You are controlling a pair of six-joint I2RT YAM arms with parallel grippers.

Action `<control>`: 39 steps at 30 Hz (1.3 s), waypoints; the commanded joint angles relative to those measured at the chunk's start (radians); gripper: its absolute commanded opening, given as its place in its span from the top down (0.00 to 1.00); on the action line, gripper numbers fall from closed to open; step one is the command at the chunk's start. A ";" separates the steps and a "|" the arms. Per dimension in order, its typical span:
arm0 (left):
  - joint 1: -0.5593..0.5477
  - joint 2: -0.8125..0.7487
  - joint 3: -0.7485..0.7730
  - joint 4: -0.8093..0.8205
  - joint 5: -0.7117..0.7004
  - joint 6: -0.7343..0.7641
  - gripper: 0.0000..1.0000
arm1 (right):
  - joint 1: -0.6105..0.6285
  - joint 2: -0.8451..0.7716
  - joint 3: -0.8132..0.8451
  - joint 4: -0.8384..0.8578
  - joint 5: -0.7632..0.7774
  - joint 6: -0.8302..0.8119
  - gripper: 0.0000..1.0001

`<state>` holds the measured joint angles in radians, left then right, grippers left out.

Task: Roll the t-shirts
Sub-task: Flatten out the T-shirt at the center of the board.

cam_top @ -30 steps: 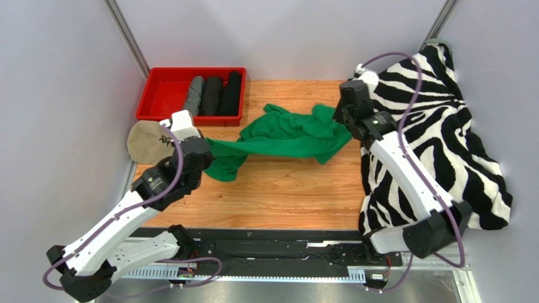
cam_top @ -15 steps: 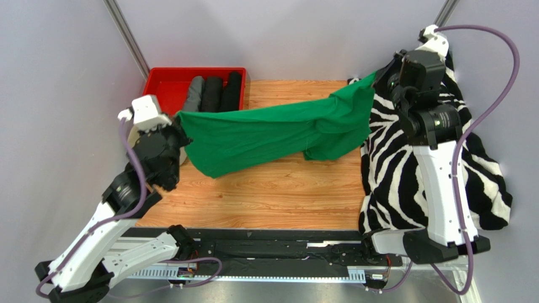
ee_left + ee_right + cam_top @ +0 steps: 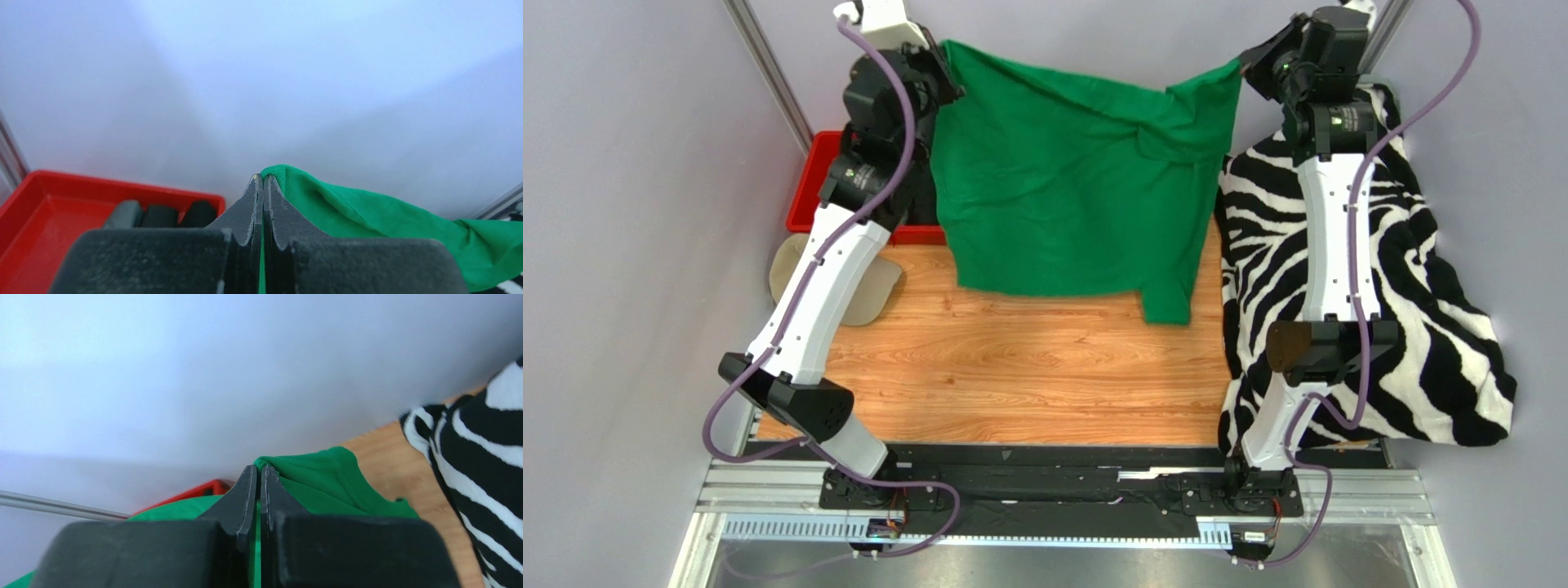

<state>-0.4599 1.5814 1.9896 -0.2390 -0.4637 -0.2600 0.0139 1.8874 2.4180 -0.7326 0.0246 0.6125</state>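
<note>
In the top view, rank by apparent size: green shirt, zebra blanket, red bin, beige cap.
1-2. zebra blanket, green shirt: alike; shirt hangs nearer the camera.
3. red bin.
4. beige cap, both partly behind the left arm.

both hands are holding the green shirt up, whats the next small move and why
Probably lower both hands toward the near edge so the shirt drapes flat. The left hand and right hand are each shut on a top corner of the green t-shirt, which hangs spread out above the wooden table.

Green t-shirt (image 3: 1075,184) hangs spread aloft; dark rolled shirts (image 3: 161,215) lie in red tray (image 3: 37,208).
</note>
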 commanded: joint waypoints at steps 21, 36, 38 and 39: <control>0.086 -0.747 -1.250 -0.145 0.204 -0.491 1.00 | -0.051 -0.791 -1.552 0.140 -0.167 0.030 0.84; 0.086 -0.575 -1.444 -0.175 0.234 -0.677 1.00 | 0.173 -0.924 -1.772 -0.017 0.044 0.107 0.42; 0.086 -0.575 -1.427 -0.195 0.217 -0.688 1.00 | 0.179 -0.947 -1.801 -0.024 0.070 0.139 0.42; 0.086 -0.577 -1.421 -0.219 0.197 -0.691 1.00 | 0.181 -0.952 -1.835 -0.015 0.066 0.148 0.41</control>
<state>-0.3782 1.0084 0.5064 -0.4267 -0.2348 -0.9085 0.1829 0.9657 0.6533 -0.7216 -0.0189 0.6830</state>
